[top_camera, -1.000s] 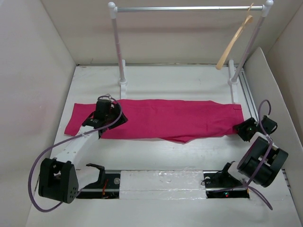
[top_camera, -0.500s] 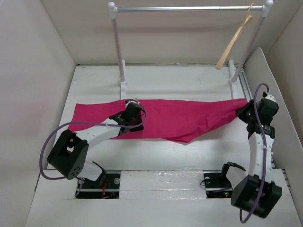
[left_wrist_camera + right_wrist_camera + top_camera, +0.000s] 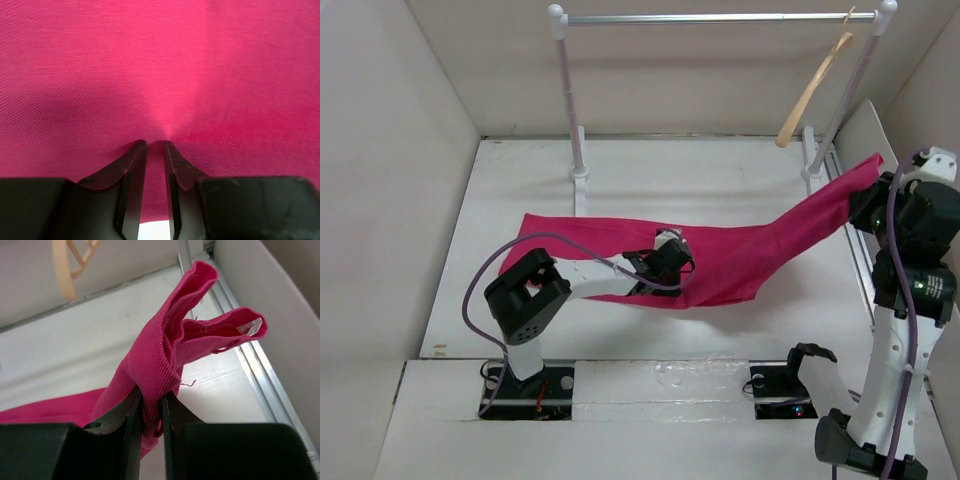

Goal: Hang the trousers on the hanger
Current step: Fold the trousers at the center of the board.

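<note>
The magenta trousers (image 3: 740,250) stretch across the table, their right end lifted off it. My left gripper (image 3: 675,270) is part shut just over the cloth near the middle of the front edge. In the left wrist view the trousers (image 3: 160,75) fill the frame and my left gripper (image 3: 155,146) has nothing between its tips. My right gripper (image 3: 873,200) holds the raised end at the far right. In the right wrist view my right gripper (image 3: 151,396) is shut on a folded bunch of the trousers (image 3: 160,355). The tan hanger (image 3: 815,90) hangs at the rail's right end, and the hanger (image 3: 62,270) also shows there.
The white-and-silver rail frame (image 3: 720,17) stands at the back, one post (image 3: 570,100) at left and one post (image 3: 850,90) at right. White walls close in the sides. A metal track (image 3: 250,365) runs along the table's right edge.
The right gripper closed on the trousers. The right one lifted its end up and toward the back right. The left one slid rightward to the middle, and the cloth's left end moved right too.
</note>
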`<state>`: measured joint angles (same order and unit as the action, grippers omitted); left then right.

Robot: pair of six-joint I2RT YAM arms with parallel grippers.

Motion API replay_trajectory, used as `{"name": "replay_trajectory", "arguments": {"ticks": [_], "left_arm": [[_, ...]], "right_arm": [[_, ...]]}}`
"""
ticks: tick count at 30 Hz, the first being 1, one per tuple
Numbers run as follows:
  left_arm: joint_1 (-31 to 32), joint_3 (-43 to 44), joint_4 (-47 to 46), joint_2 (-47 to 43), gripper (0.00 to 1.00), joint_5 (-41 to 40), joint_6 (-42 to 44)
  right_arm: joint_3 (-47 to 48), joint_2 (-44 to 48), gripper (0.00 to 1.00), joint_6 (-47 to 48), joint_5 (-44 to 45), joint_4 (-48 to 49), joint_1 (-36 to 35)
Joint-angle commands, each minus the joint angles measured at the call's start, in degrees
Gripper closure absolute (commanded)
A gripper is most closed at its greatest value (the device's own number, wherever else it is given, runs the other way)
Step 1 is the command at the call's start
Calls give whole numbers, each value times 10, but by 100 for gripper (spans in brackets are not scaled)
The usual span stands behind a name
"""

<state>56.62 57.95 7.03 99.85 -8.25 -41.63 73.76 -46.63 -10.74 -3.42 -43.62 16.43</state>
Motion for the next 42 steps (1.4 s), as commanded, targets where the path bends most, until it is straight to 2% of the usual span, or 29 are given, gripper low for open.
{"name": "replay_trajectory", "arguments": {"ticks": [1,5,10,13,14,15,17,18,20,21,22,25,26,27,28,29,32,36,39,42], "left_arm": [[18,29,3,14,81,0,-32],[55,83,-9,43,81,18,-46],[92,197,21,97,81,31,-51],[93,177,37,64,81,15,-60],[87,160,34,48,81,10,-61],[70,139,33,1,81,0,-67],[48,71,33,-60,81,-17,-76],[34,50,36,-120,81,-32,-82],[-25,3,50,-183,81,-41,-84],[-49,-11,68,-242,81,-50,-83],[-105,-30,76,-273,80,-51,-73],[-208,-56,94,-373,80,-26,-35],[-318,-58,101,-408,79,-1,-10],[-319,-58,105,-423,79,11,-10],[-354,-52,111,-433,79,23,0],[-417,-47,115,-440,79,37,18],[-484,-26,126,-460,79,67,46],[-573,-7,129,-464,78,80,62],[-609,4,131,-462,78,113,71],[-627,29,148,-457,77,95,81]], "right_arm": [[108,-16,100,49,23,8,11],[151,-45,100,83,-17,12,18],[151,-58,100,98,-83,36,-25],[131,-66,100,99,-149,56,-74],[129,-72,100,99,-144,56,-98],[120,-72,100,98,-113,56,-164],[109,-74,100,86,-63,70,-244],[106,-79,100,82,-13,73,-325],[104,-93,100,73,30,90,-405],[108,-116,100,72,86,94,-443],[124,-129,100,72,109,100,-510],[172,-196,100,71,160,111,-593],[196,-231,100,73,156,125,-616],[196,-232,100,73,155,125,-616],[208,-268,100,73,155,138,-626],[236,-289,100,74,155,145,-647],[282,-375,100,73,146,167,-684],[395,-498,100,73,125,185,-736],[479,-607,100,67,99,181,-771],[524,-701,100,40,41,187,-791]]}}
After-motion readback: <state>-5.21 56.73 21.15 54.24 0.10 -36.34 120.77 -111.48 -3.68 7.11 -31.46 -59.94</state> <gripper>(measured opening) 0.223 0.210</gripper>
